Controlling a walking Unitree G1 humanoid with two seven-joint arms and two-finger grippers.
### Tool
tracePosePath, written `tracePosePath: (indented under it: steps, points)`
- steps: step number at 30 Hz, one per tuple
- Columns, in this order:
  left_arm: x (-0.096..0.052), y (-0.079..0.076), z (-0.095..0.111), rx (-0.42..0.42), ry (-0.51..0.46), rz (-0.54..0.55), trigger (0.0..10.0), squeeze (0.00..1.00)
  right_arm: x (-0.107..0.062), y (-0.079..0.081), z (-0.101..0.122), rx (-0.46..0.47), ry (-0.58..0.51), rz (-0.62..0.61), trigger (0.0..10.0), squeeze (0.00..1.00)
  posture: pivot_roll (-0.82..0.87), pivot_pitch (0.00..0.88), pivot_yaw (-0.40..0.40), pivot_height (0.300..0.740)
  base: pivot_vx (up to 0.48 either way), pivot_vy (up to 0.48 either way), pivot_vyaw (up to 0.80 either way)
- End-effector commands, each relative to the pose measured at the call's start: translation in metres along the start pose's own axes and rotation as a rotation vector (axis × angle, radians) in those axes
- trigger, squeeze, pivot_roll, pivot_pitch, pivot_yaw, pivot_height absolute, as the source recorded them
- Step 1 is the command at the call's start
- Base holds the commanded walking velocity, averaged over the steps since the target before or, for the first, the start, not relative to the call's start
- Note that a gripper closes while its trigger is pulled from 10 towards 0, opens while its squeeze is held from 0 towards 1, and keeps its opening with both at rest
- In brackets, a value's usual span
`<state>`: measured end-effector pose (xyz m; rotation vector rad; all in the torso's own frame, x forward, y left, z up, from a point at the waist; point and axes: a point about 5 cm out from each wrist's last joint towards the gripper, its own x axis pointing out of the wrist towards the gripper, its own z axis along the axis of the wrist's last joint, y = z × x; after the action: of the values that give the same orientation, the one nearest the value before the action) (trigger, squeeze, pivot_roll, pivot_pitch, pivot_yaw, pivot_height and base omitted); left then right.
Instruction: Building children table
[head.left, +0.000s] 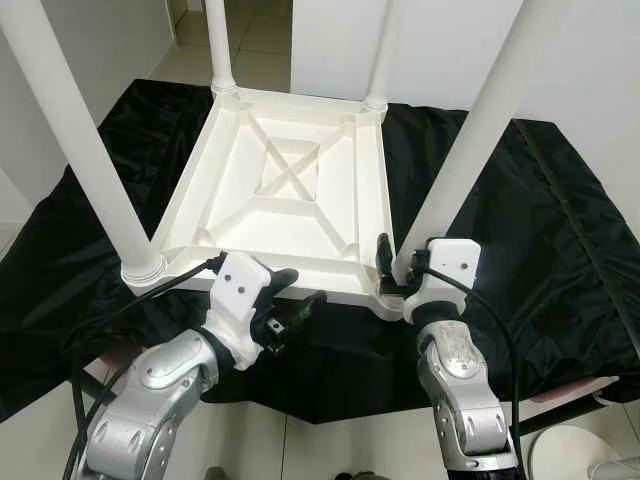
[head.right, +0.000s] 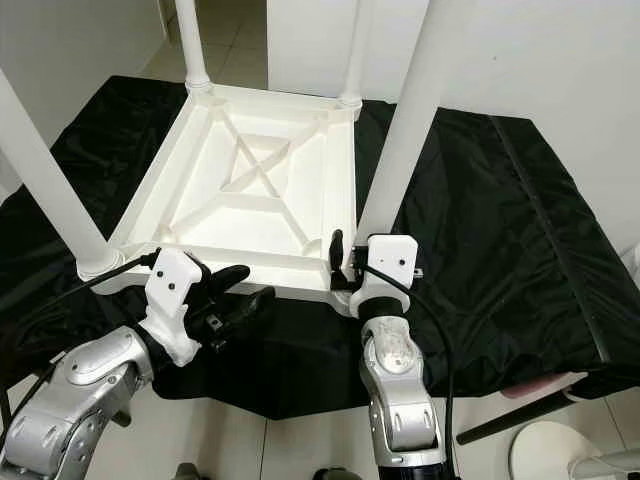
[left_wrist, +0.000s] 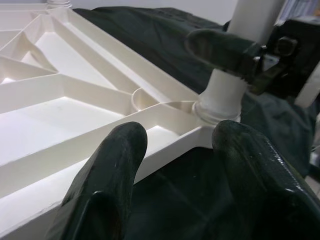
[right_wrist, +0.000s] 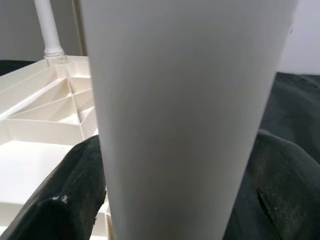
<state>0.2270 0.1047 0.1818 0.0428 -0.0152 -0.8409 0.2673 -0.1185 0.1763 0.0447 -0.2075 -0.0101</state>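
White plastic tabletop (head.left: 290, 190), upside down on black cloth (head.left: 540, 230); right gripper (head.left: 392, 268) clasps near-right corner leg (head.left: 470, 140), left gripper (head.left: 296, 300) spread empty at near edge (risk: unseated leg tilting from socket once released).

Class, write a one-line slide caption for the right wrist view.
Right end effector closed around a white table leg, beside the upturned tabletop's ribbed underside on black cloth.
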Motion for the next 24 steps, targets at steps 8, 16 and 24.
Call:
tracePosePath:
  steps: [8, 16, 24]
  points:
    - [0.001, -0.02, 0.001, -0.025, 0.0, -0.133, 10.0, 0.0, 0.005, 0.008, 0.002, 0.141, 0.026, 0.006, 10.0, 0.0, 0.02, 0.103, -0.067, 0.74, 0.0, 0.0, 0.0]
    - [0.001, -0.021, 0.002, -0.039, -0.008, -0.125, 10.0, 0.0, 0.005, 0.013, 0.01, 0.035, -0.02, 0.037, 10.0, 0.0, 0.02, 0.112, -0.065, 0.74, 0.0, 0.0, 0.0]
    - [0.004, -0.023, 0.003, -0.042, -0.009, -0.127, 10.0, 0.0, 0.007, 0.012, 0.014, -0.001, -0.037, 0.032, 8.4, 0.0, 0.02, 0.111, -0.062, 0.74, 0.0, 0.0, 0.0]
